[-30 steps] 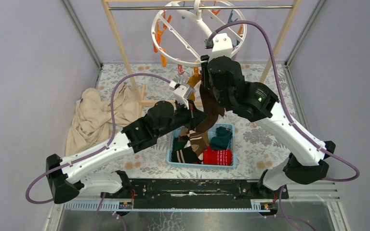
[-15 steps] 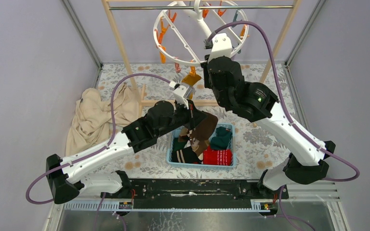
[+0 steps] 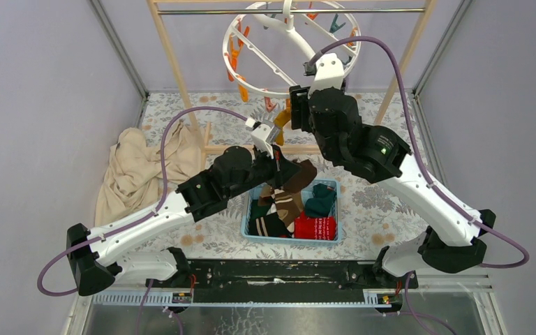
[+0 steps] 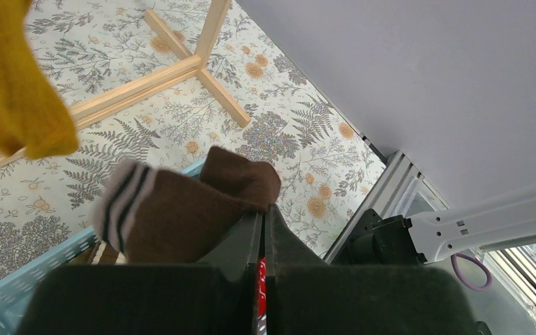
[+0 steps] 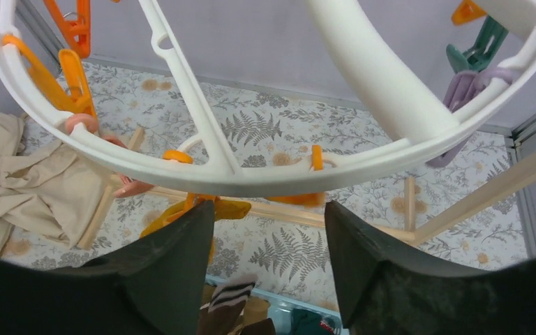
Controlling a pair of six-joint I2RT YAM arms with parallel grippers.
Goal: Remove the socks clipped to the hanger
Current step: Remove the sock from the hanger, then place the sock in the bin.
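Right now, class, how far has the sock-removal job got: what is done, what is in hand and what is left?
Done: several socks lie in the blue basket. In hand: a brown sock hangs above the basket in the shut left claw; the right claw is open under the hanger, holding nothing. Left: at least one mustard sock hangs from the hanger.

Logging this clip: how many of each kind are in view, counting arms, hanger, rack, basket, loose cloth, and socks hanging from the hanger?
Arms: 2 (left arm, right arm)
Hanger: 1
Wooden rack: 1
Blue basket: 1
Beige cloth: 1
Mustard sock hanging from the hanger: 1
Total: 7
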